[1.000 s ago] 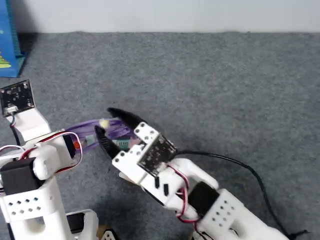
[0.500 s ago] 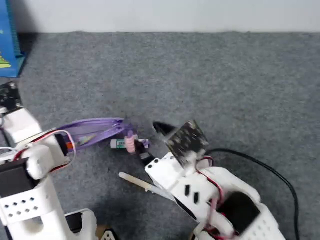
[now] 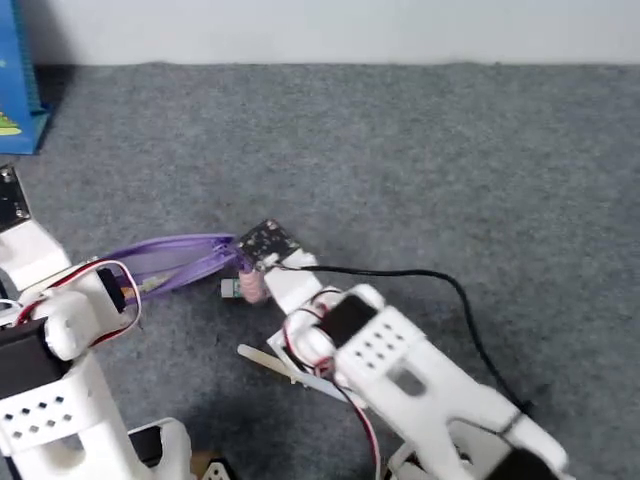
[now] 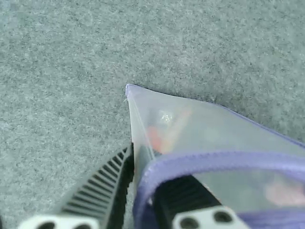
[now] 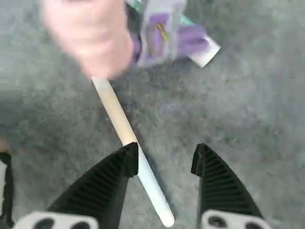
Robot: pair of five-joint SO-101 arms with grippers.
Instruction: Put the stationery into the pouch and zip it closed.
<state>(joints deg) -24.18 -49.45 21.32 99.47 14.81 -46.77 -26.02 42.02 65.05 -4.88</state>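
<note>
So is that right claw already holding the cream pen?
No, the right gripper is open, and the pen lies on the grey carpet by one of its fingers.

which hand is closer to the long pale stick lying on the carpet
Right. The right hand hangs open over the pale stick, with one finger right beside it. The left hand is off to the side at the pouch, clamped on its edge.

Nothing legible at this moment. The small white-and-green labelled stick (image 3: 229, 288) beside the purple-trimmed clear plastic pouch (image 3: 175, 262) carries print too small to make out. The blue box (image 3: 15, 60) at the edge bears a graphic, no readable words.
</note>
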